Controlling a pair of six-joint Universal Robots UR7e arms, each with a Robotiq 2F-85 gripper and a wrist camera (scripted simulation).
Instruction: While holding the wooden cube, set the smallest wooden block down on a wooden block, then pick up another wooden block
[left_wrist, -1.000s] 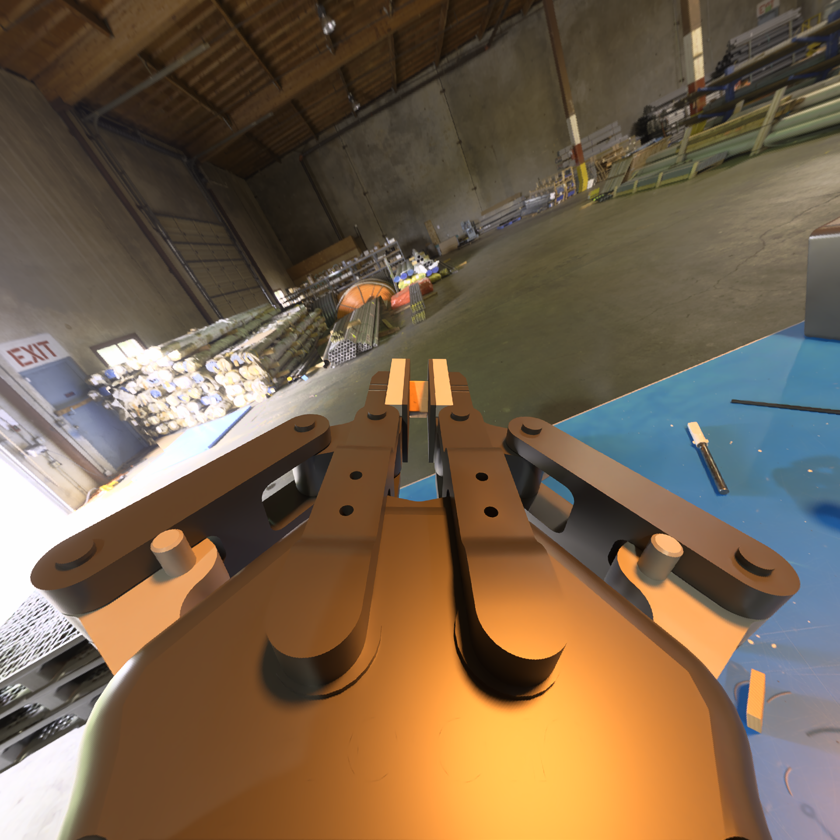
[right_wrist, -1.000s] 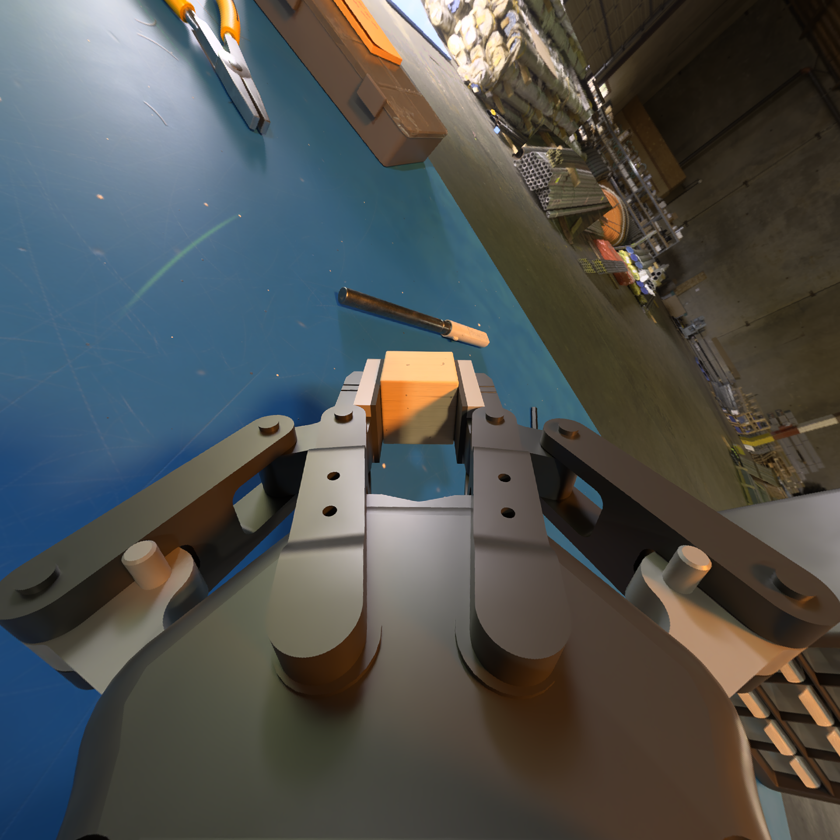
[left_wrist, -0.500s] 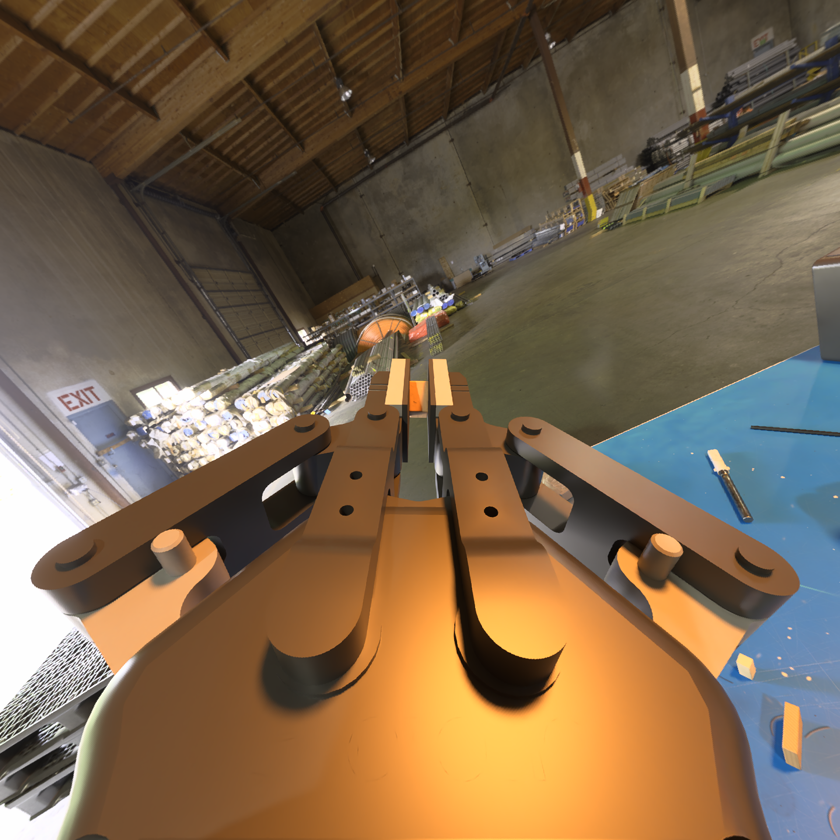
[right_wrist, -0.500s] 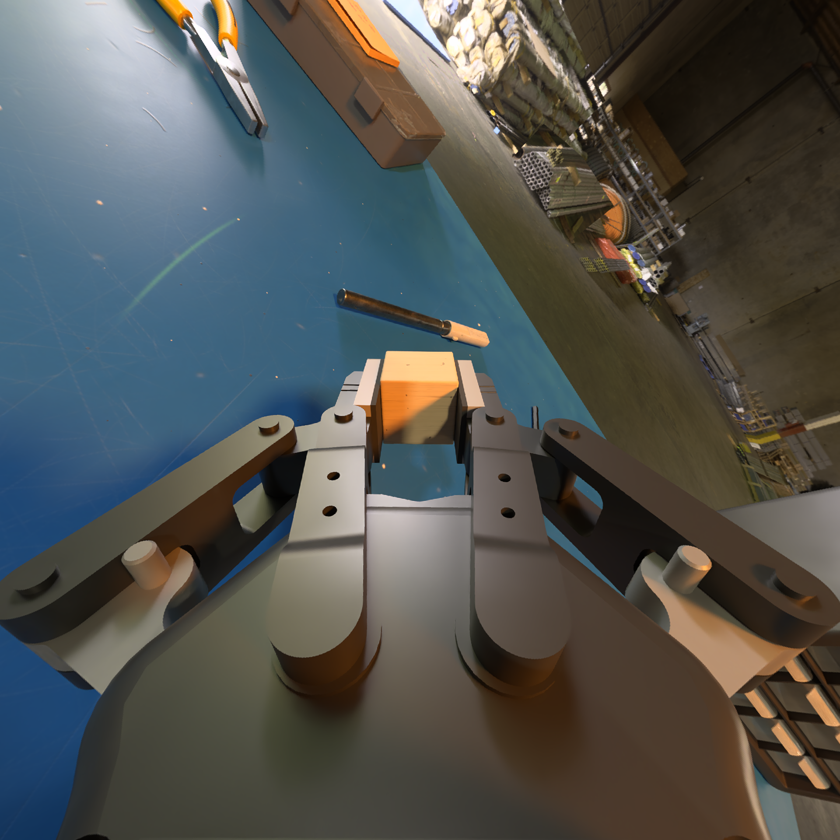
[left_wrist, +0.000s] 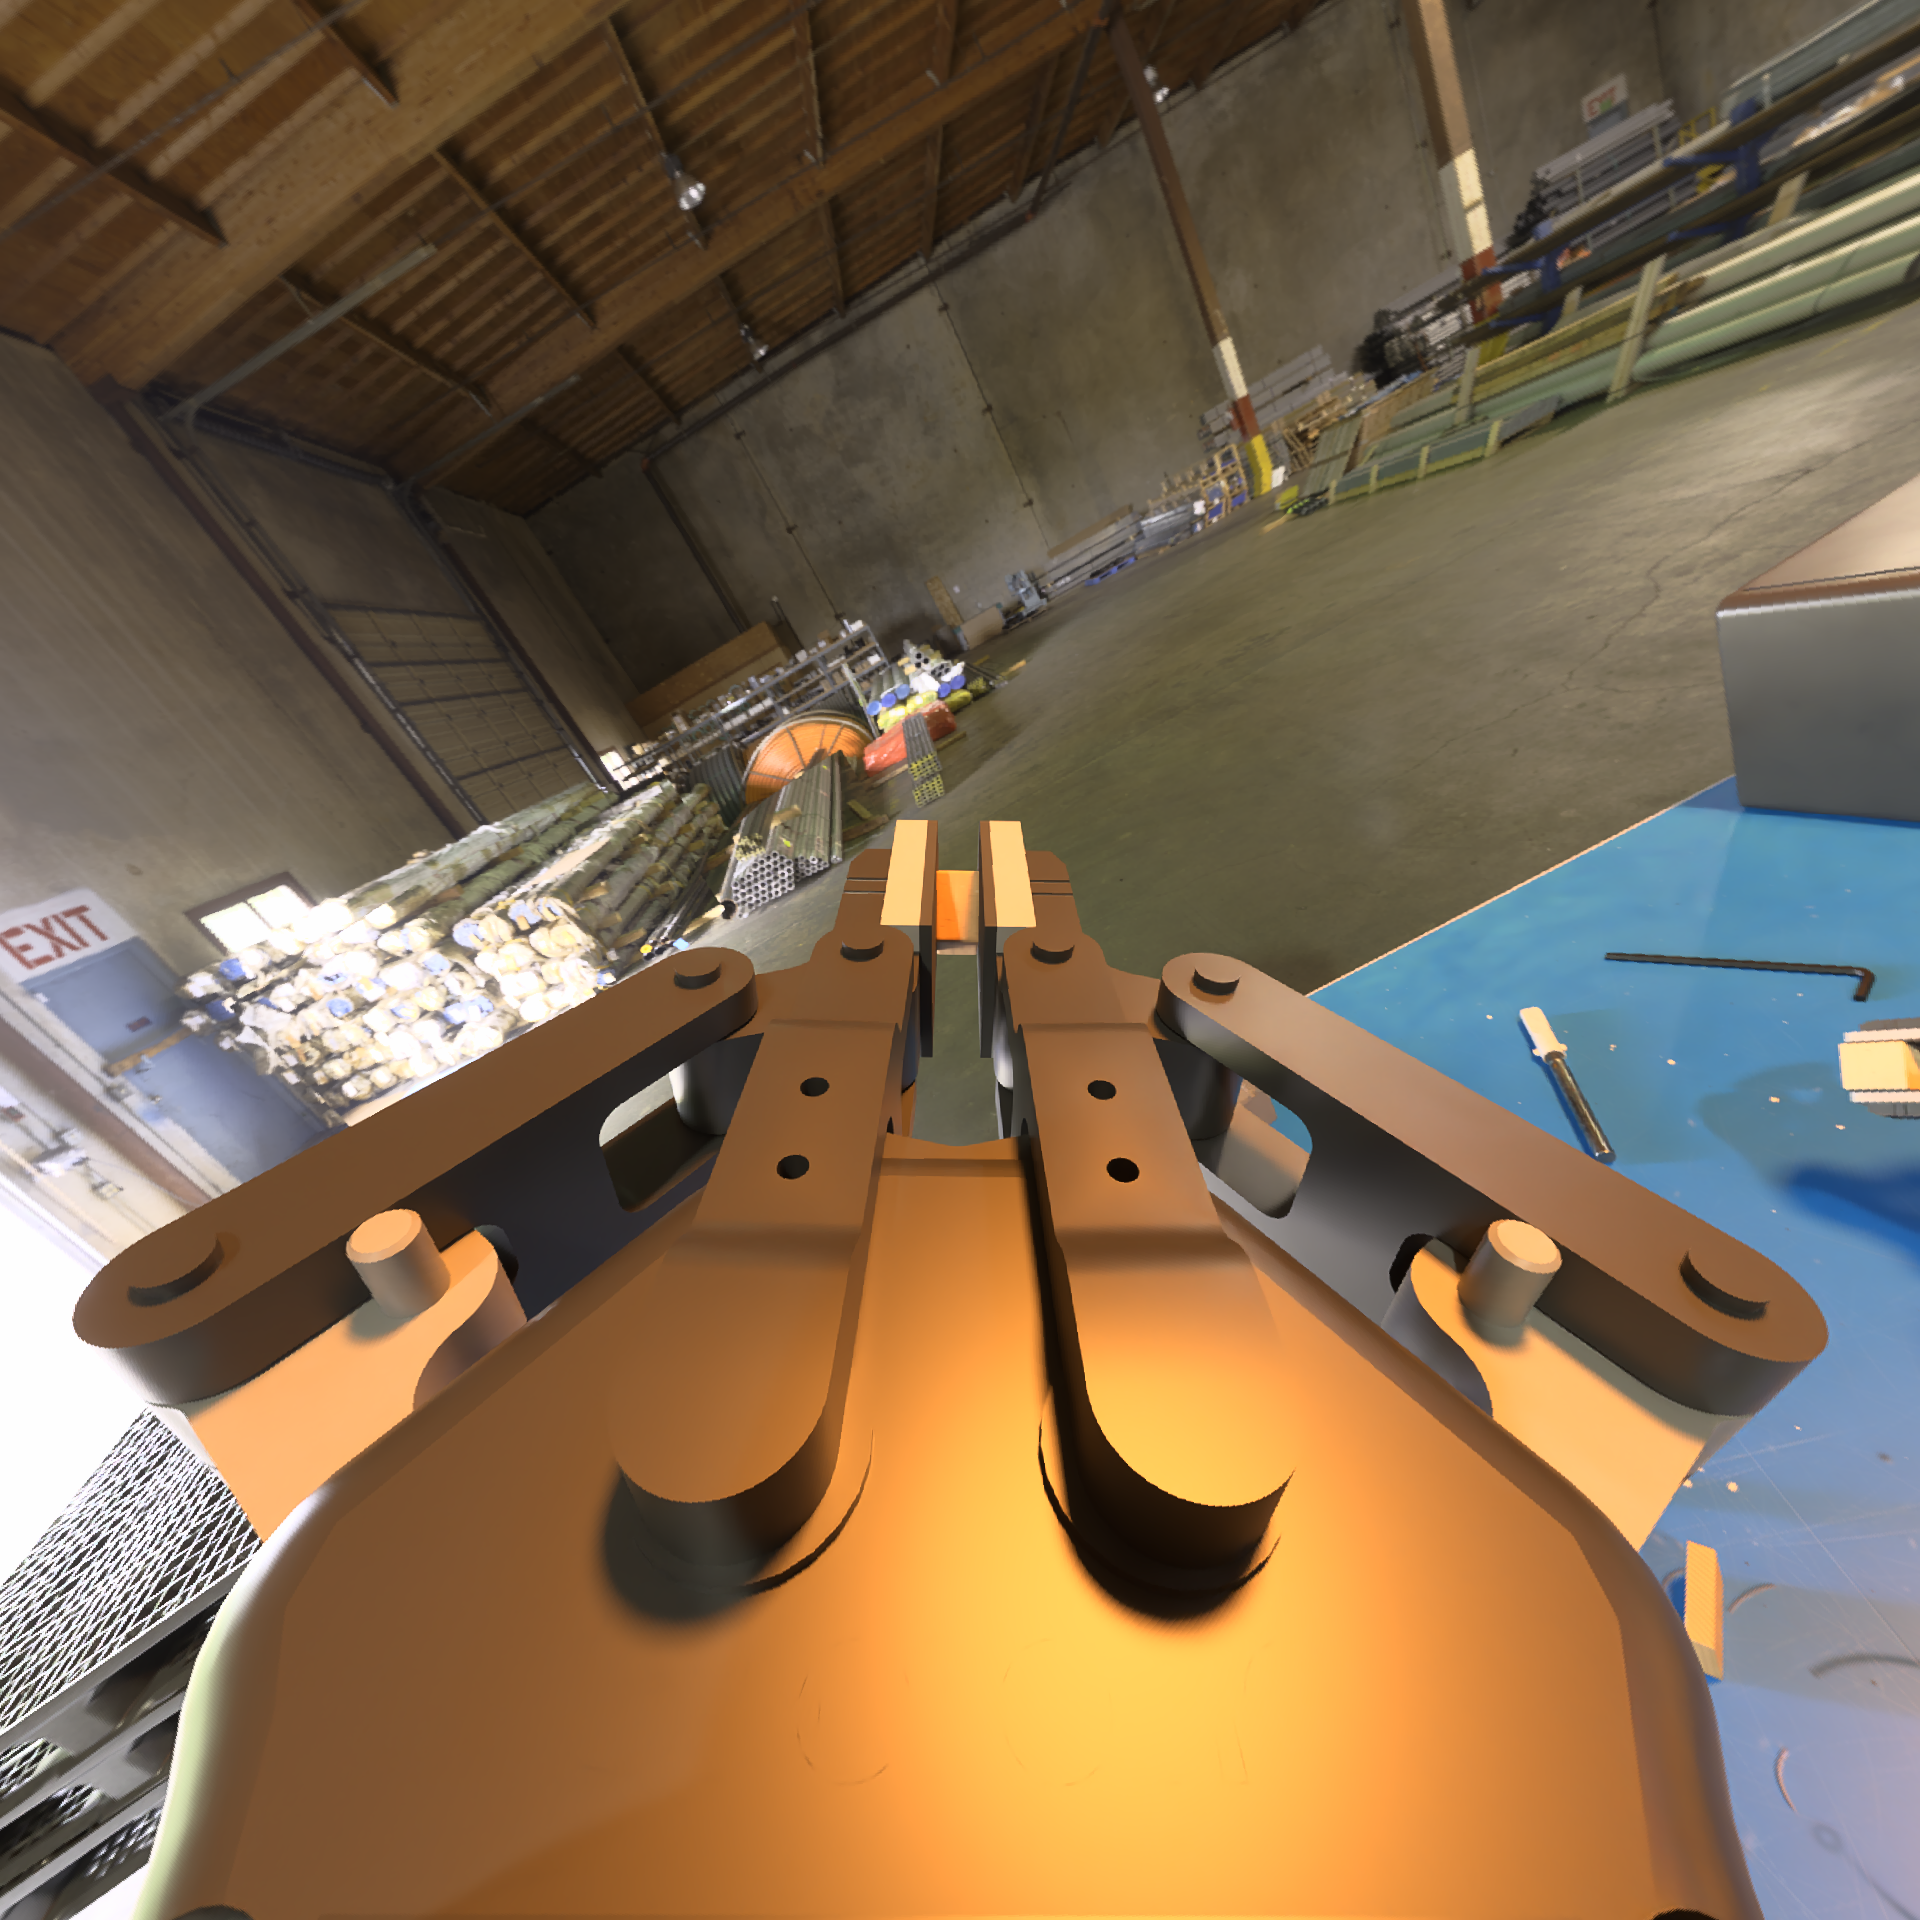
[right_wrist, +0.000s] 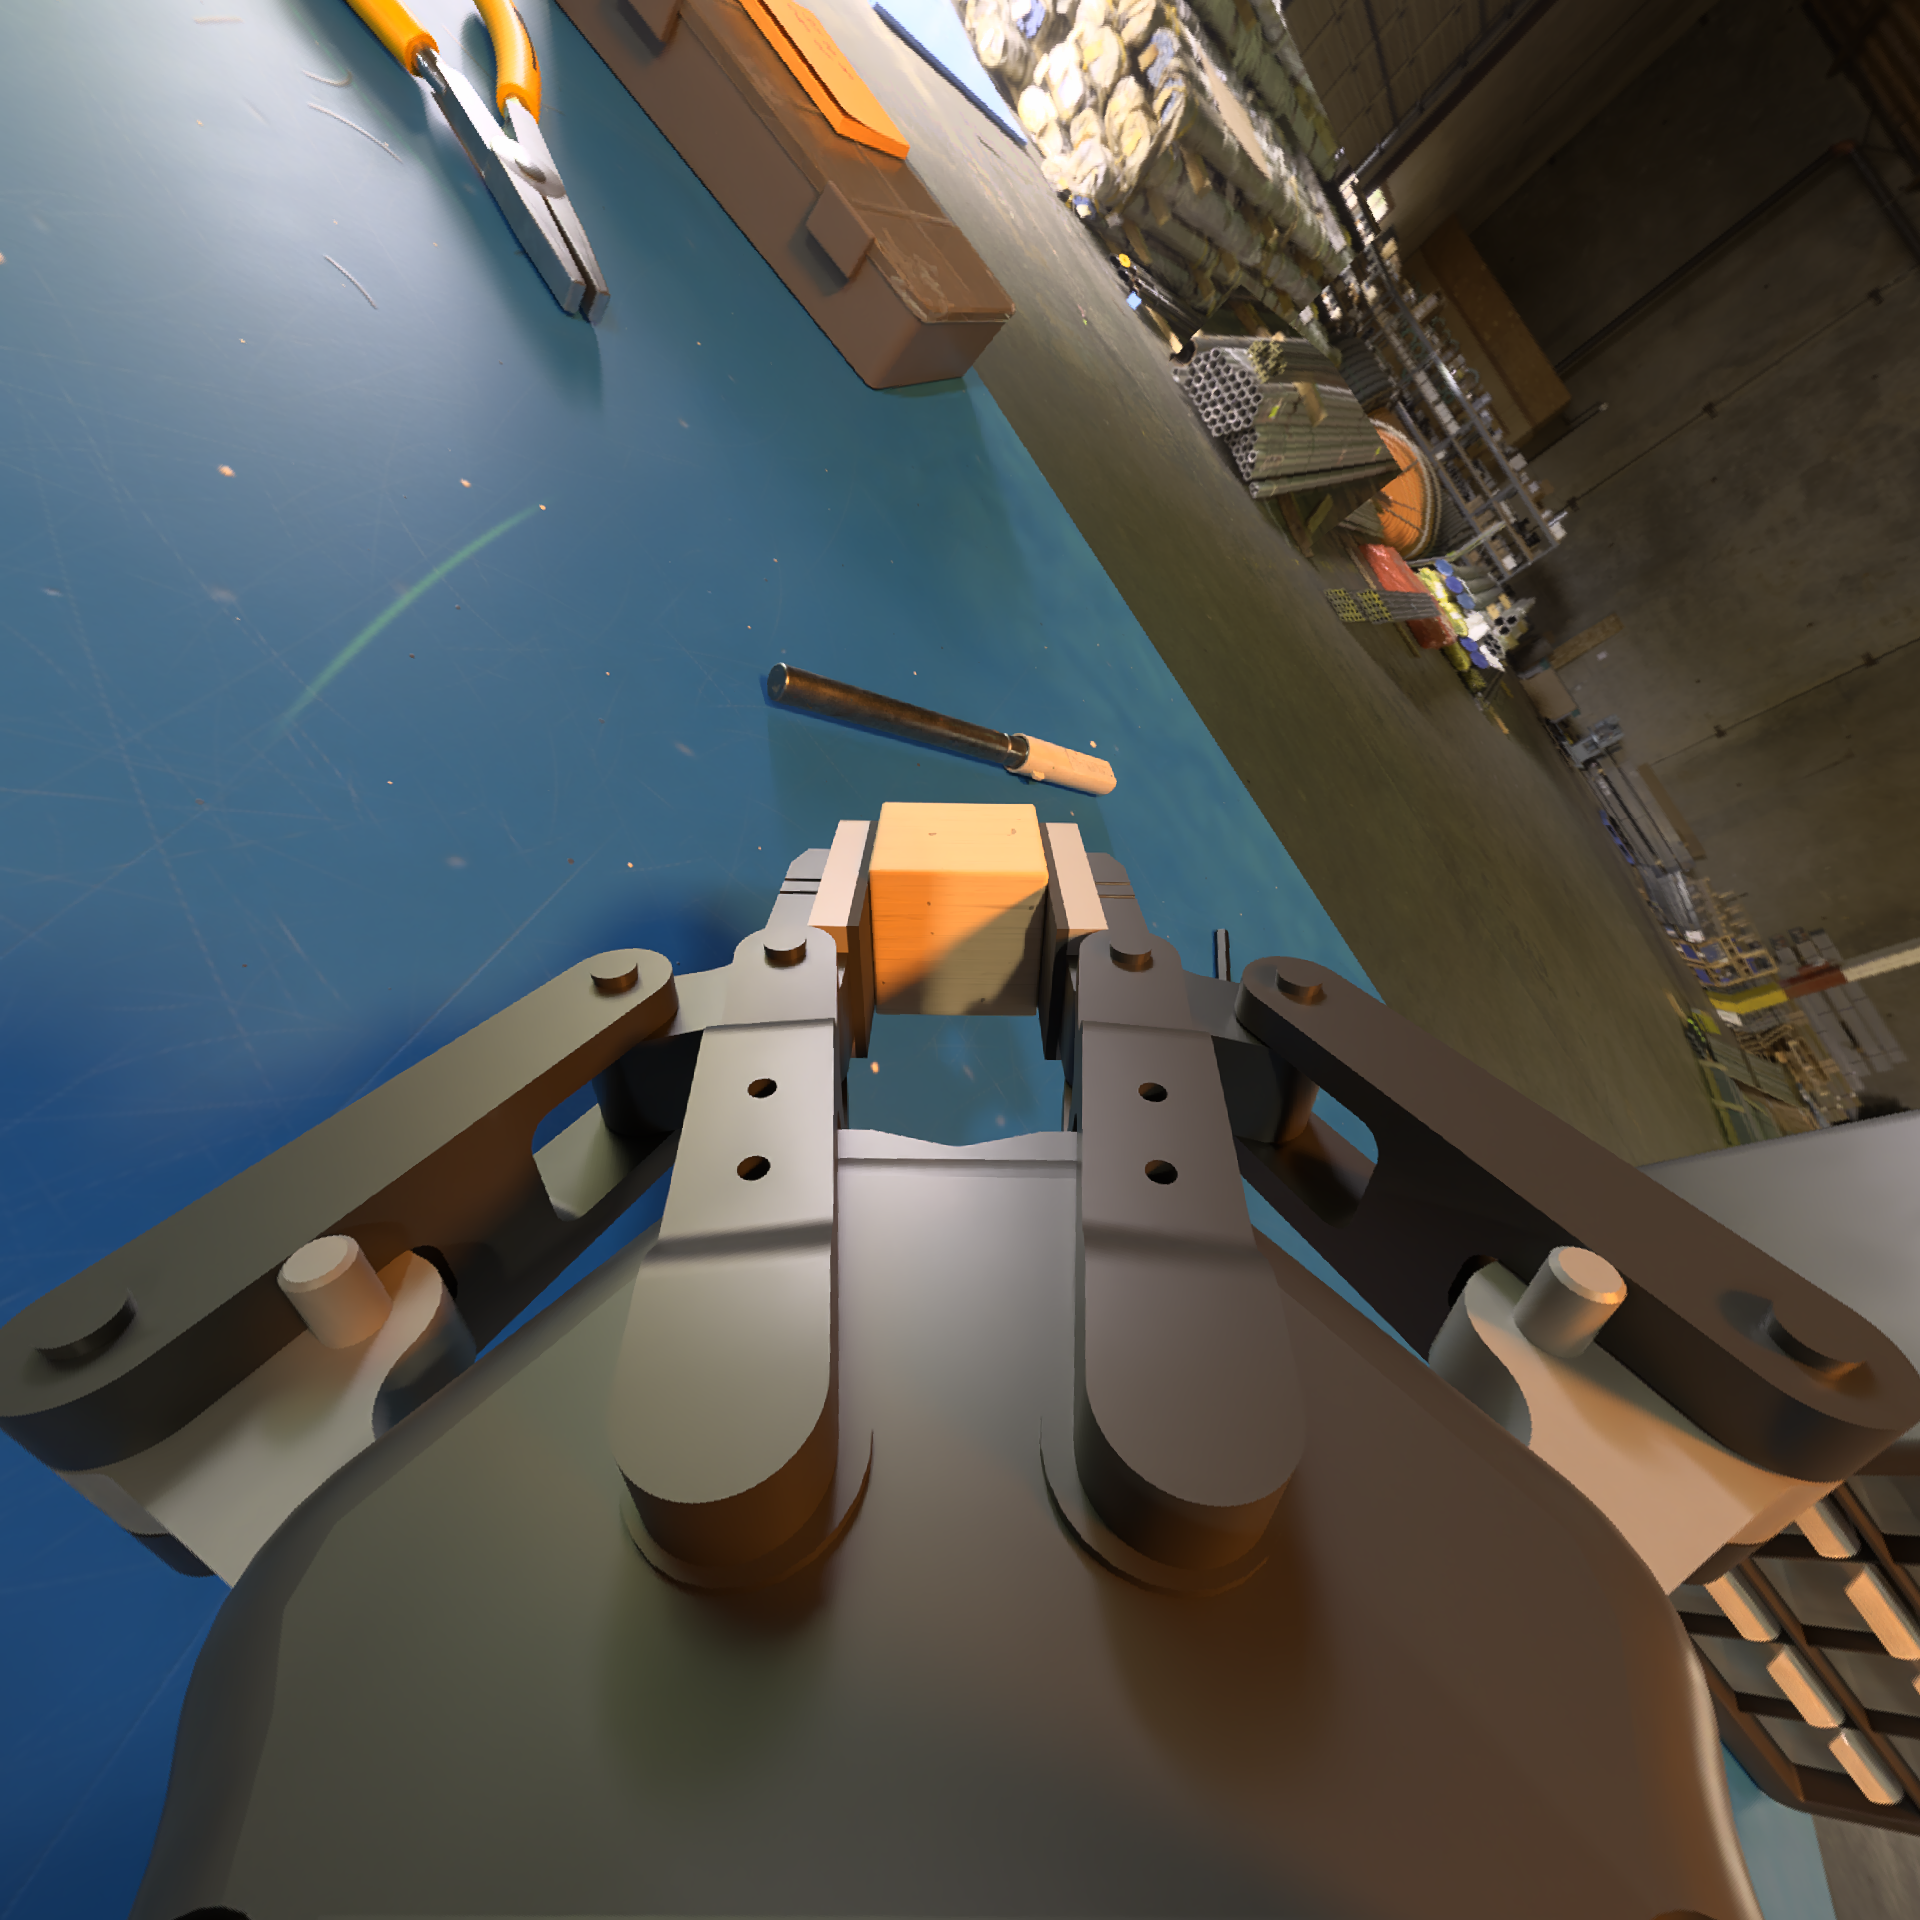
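Blue surface (right_wrist: 312, 727) carries a file (right_wrist: 935, 727) just beyond the right gripper (right_wrist: 956, 894), whose fingers clamp the cube (right_wrist: 956, 904), keeping it aloft. Away from the file, the left gripper (left_wrist: 951, 883) pinches the small block (left_wrist: 954, 906) with fingers nearly closed, raised for placing.

We are seeing warm orange light washing the left gripper (left_wrist: 956, 914) body, with a doorway at the lower left blowing out to white. The right gripper (right_wrist: 956, 904) is sitting in cooler, dimmer light, casting a soft dark shadow on the table (right_wrist: 312, 727). Straight lines are bending toward the edges, and the far hall is looking slightly soft.
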